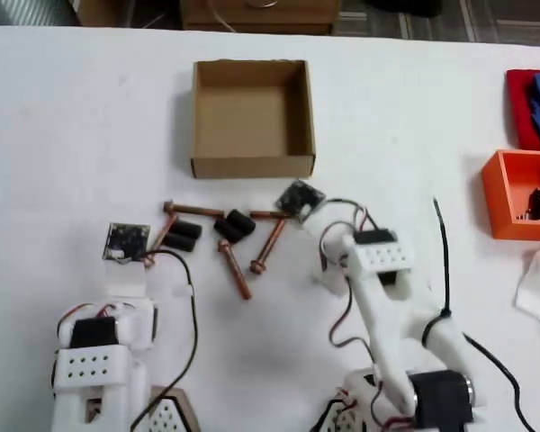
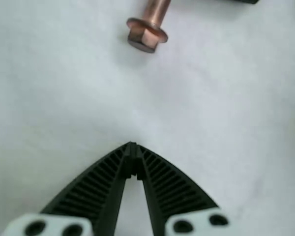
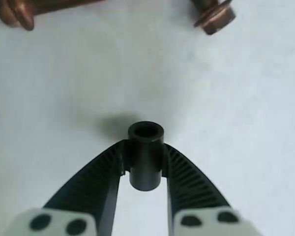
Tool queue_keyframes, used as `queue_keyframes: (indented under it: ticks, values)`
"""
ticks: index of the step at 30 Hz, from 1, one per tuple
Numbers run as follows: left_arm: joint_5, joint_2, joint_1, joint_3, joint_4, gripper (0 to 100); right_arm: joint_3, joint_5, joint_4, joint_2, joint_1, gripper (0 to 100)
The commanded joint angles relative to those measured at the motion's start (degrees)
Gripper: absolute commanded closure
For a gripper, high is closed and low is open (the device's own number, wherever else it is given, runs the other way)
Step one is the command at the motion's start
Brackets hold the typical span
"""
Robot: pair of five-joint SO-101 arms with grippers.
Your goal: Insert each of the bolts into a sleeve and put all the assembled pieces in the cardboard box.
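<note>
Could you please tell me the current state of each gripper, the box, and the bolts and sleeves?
Left gripper: shut, holding nothing.
Right gripper: shut on one sleeve.
Held sleeve: bore empty, no bolt in it.
Cardboard box: open, empty.
Bolts: lying loose on the table.
Other sleeves: lying among the bolts.

- Cardboard box [image 1: 252, 167]: open-topped, upright on the worktop [image 1: 90, 135].
- Copper bolts [image 1: 270, 245]: lying flat, scattered before it.
- Black sleeve [image 3: 146, 162]: clamped in the right pincer [image 3: 145, 147].
- Other sleeves [image 1: 236, 225]: among the bolts.

White table [image 1: 72, 135], cardboard box [image 1: 252, 166], copper bolts [image 1: 236, 270], black sleeves [image 1: 184, 230], orange tray [image 1: 499, 200]
</note>
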Motion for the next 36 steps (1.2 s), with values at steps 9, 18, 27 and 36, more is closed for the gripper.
queue_keyframes:
  ticks: [9, 18, 27, 36]
  values:
    - [0.26, -0.26, -0.44, -0.04, -0.70, 97, -0.44, 0.09, 0.92, 2.51, -0.66, 85.4]
    - [0.26, -0.26, -0.44, -0.04, -0.70, 97, -7.21, 0.18, 4.70, 9.63, -0.31, 86.8]
    - [0.26, -0.26, -0.44, -0.04, -0.70, 97, -14.07, 0.70, 10.51, 18.68, -0.31, 94.4]
    - [0.26, -0.26, -0.44, -0.04, -0.70, 97, -12.92, 1.32, 13.49, 5.41, 4.00, 97.4]
